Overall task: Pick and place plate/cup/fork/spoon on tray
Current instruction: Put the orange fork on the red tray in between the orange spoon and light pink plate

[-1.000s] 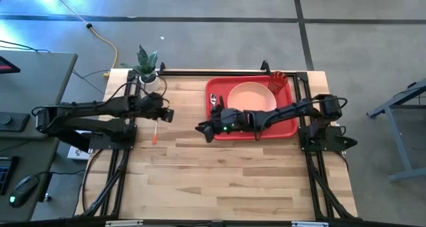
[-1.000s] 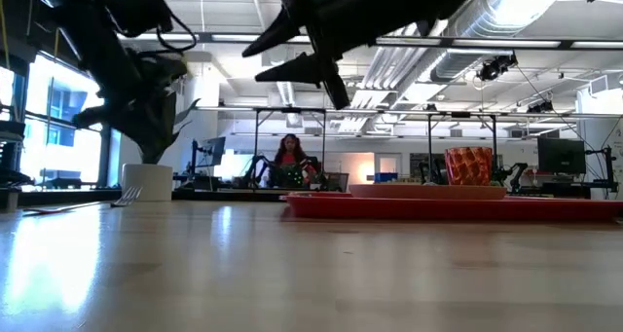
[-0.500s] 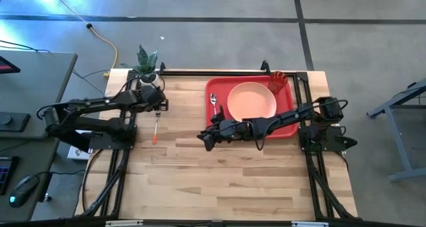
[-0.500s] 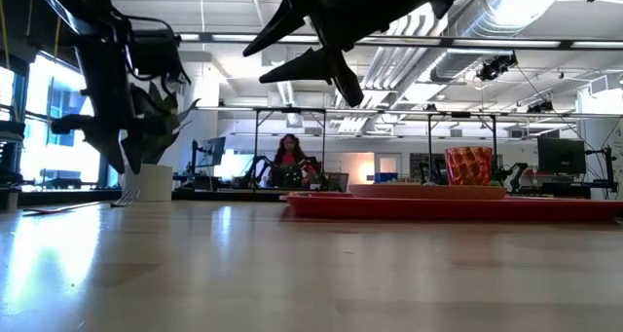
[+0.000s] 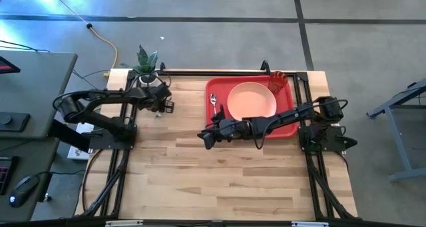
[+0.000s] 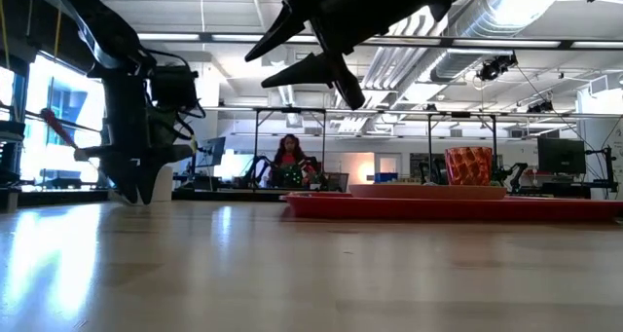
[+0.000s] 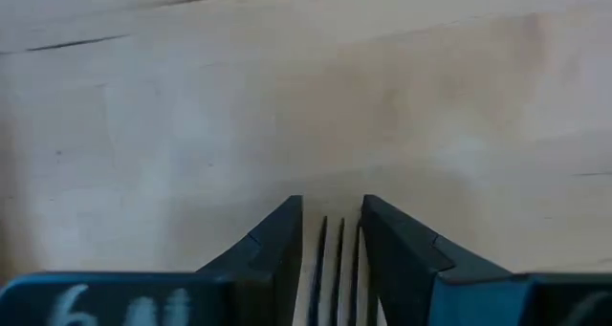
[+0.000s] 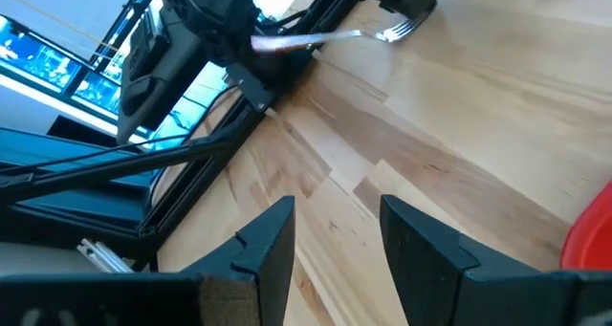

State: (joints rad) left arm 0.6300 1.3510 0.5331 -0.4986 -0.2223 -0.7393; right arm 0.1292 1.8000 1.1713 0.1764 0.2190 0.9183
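The fork shows in the right wrist view [image 8: 330, 37], with silver tines and an orange handle, in my left gripper [image 5: 162, 107], which is shut on it near the table's far left, beside the plant. Its handle slants up in the low view [image 6: 58, 128]. The red tray [image 5: 216, 87] at the far right holds the peach plate [image 5: 251, 100], the red cup [image 5: 278, 82] and the spoon [image 5: 213, 99]. My right gripper [image 5: 205, 138] hangs open and empty above the table, off the tray's near left corner. My left gripper pinches the fork's tine end [image 7: 335, 269] between its two fingers, which lie along the tines and point steeply down. The tines [image 8: 397, 28] are low by the table and the handle slants up away from them. Whether the tines touch the table I cannot tell.
A white pot with a green plant [image 5: 146, 64] stands at the far left corner, right behind my left gripper. Bare wooden table [image 5: 226, 174] stretches across the near half. A person sits far off in the room [image 6: 289, 157].
My left gripper has gone toward the far edge, tipped down over the fork's tine end and taken hold of it. The fork's handle, which lay flat on the table, now slants up off it. My right gripper has hardly moved.
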